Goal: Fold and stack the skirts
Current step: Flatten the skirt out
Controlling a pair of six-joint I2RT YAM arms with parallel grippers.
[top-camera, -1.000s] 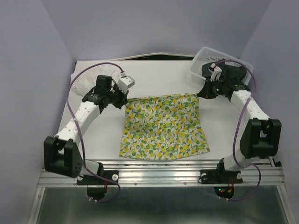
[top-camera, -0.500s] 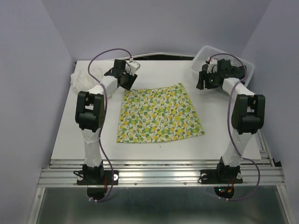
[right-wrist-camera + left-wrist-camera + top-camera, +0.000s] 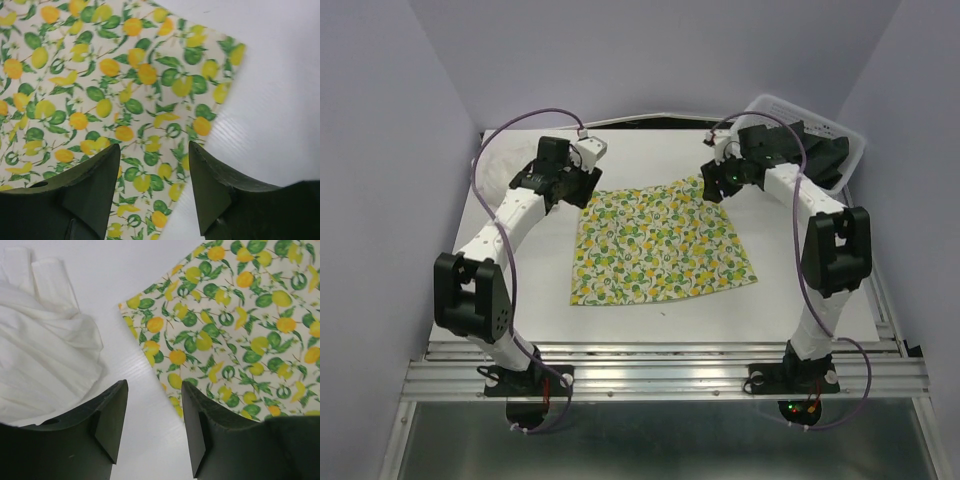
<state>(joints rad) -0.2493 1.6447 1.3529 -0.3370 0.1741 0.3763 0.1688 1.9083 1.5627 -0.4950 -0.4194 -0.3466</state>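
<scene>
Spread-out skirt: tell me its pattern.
The skirt is white with yellow lemons and green leaves, clearest in the right wrist view.

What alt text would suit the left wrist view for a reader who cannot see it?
The open left gripper hovers over a white table, between a rumpled white skirt on its left and the corner of a flat lemon-print skirt on its right.

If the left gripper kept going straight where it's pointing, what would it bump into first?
Probably the bare table, in the gap between the white skirt and the lemon skirt. The left gripper is open over that strip; one finger might brush the lemon skirt's edge.
</scene>
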